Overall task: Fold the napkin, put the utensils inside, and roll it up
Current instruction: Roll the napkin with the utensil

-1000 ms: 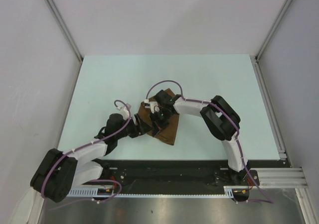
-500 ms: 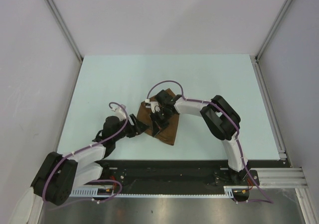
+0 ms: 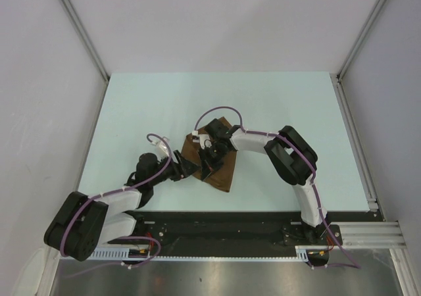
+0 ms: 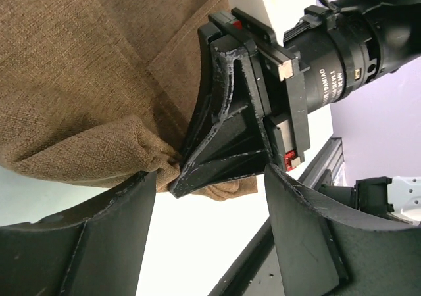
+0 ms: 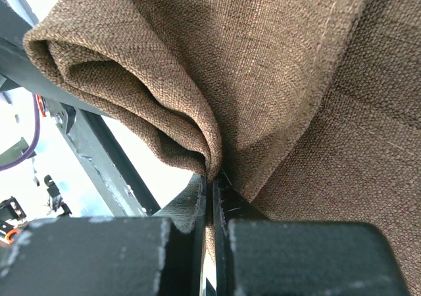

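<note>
The napkin [image 3: 220, 168] is a dark-brown cloth lying partly folded on the pale table. My right gripper [image 3: 209, 159] is over its middle and shut on a bunched fold of the napkin [image 5: 164, 92]; the fabric runs pinched between the closed jaws of the right gripper [image 5: 212, 185]. My left gripper [image 3: 192, 170] is at the napkin's left edge. In the left wrist view the left gripper [image 4: 210, 243] stands open, with the napkin's pinched fold and the tips of the right gripper's fingers [image 4: 220, 145] between its fingers. The utensils are out of view.
The pale green table [image 3: 145, 105] is enclosed by grey walls at the back and both sides. A black rail [image 3: 223, 223] runs along the near edge by the arm bases. A metal rail [image 3: 355, 138] lines the right side.
The left arm has shifted slightly at the napkin's left edge and its jaws have narrowed a little. The right gripper still pinches the same fold.
</note>
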You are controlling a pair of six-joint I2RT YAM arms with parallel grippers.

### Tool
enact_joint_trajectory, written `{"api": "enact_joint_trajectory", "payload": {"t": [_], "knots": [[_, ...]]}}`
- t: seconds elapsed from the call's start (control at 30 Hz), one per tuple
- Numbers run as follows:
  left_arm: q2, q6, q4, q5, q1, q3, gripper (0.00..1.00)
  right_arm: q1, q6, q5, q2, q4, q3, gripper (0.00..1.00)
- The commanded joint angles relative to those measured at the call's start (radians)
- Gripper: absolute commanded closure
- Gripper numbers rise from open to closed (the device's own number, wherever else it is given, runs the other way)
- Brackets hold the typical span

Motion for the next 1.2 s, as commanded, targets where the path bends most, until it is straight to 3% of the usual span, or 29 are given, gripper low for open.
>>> {"api": "enact_joint_trajectory", "payload": {"t": [0.0,0.43,0.9,1.0,1.17], "knots": [[0.006,-0.023,0.088,0.021,-0.003,-0.004,0.29,0.017,-0.001,0.056,0.050,0.005,-0.031,1.00],[0.126,0.038,0.164,-0.032,0.034,0.003,0.31,0.014,0.006,0.053,0.041,0.012,-0.035,1.00],[0.191,0.050,0.184,-0.081,0.088,-0.021,0.32,0.011,0.031,0.051,-0.107,0.054,-0.118,0.52],[0.227,0.050,0.192,-0.089,0.094,-0.021,0.32,0.011,0.029,0.076,-0.168,0.058,-0.162,0.44],[0.306,0.023,0.247,-0.068,0.106,-0.021,0.34,0.013,0.034,0.137,-0.268,0.076,-0.242,0.41]]}}
